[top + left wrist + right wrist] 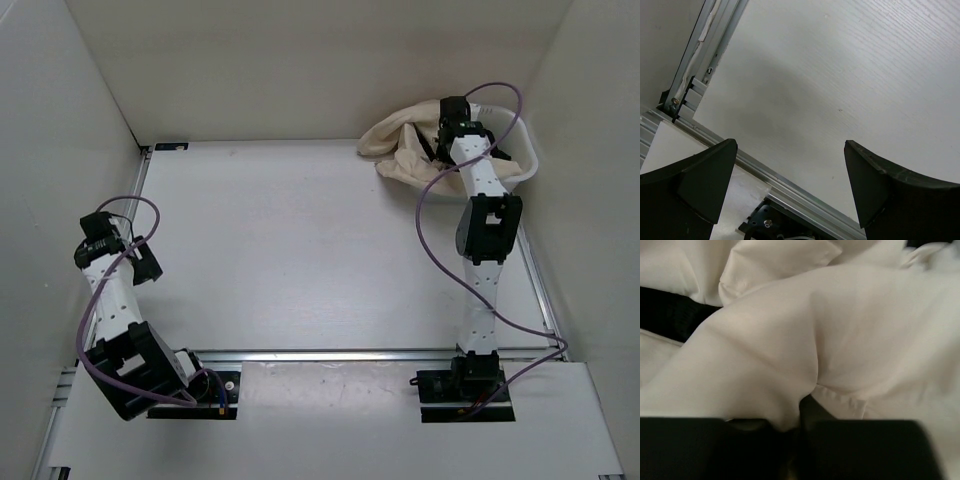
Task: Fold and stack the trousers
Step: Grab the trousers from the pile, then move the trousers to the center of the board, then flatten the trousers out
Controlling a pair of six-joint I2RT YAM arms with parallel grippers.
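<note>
The beige trousers point(400, 150) lie crumpled in a heap at the far right corner of the table, partly in a white basket point(528, 160). My right gripper point(447, 125) reaches into that heap. In the right wrist view the pale fabric point(850, 330) fills the frame and a fold of it is pinched between the closed jaws point(797, 422). A black garment point(667, 312) shows under the fabric at the left. My left gripper point(148, 262) hangs over the left side of the table, open and empty point(790, 185).
White walls close in the table on the left, back and right. An aluminium rail point(380, 353) runs across the near edge, with the two arm bases point(465, 390) on the near side of it. A purple cable point(430, 240) loops beside the right arm.
</note>
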